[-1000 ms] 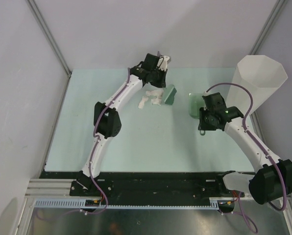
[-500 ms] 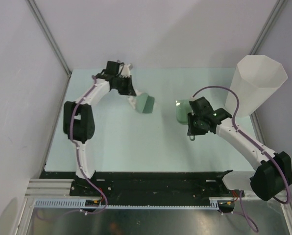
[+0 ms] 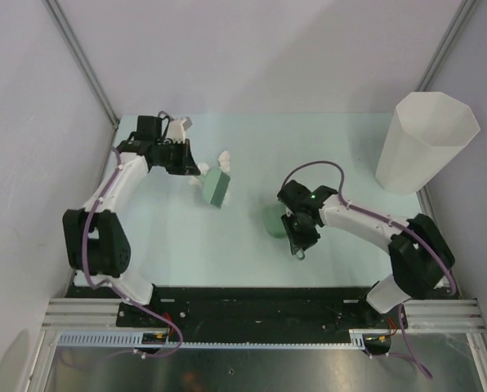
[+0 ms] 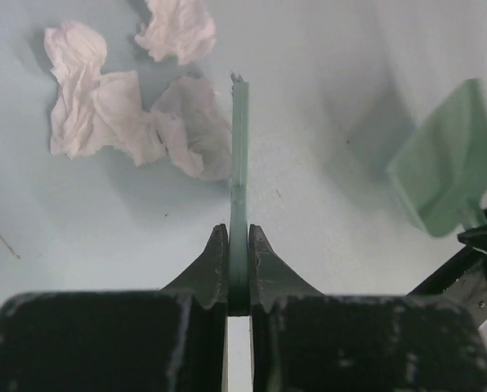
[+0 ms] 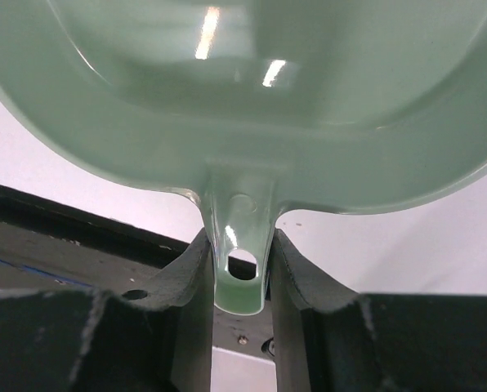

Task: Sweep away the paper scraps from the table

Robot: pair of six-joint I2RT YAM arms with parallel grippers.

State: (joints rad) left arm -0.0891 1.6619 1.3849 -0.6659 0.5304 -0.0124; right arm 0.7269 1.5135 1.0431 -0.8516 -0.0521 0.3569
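Observation:
Several crumpled white paper scraps (image 4: 129, 114) lie on the mint-green table (image 3: 186, 241), just left of a thin green sweeper blade (image 4: 239, 163) seen edge-on; one scrap touches the blade. My left gripper (image 4: 239, 237) is shut on the sweeper's handle. From above, the sweeper (image 3: 216, 188) sits beside the scraps (image 3: 225, 158), with the left gripper (image 3: 194, 169) at the table's far left. My right gripper (image 5: 239, 253) is shut on the handle of a green dustpan (image 5: 252, 82). The dustpan (image 3: 270, 220) rests near the table's middle, right of the sweeper, with the right gripper (image 3: 286, 223) at its near right side.
A tall white faceted bin (image 3: 426, 140) stands at the far right corner. Grey walls close the table at the back and both sides. A black rail (image 3: 252, 298) runs along the near edge.
The left arm has swung left with the sweeper, and the scraps now lie further left. The right arm has carried the dustpan left and nearer, away from the bin.

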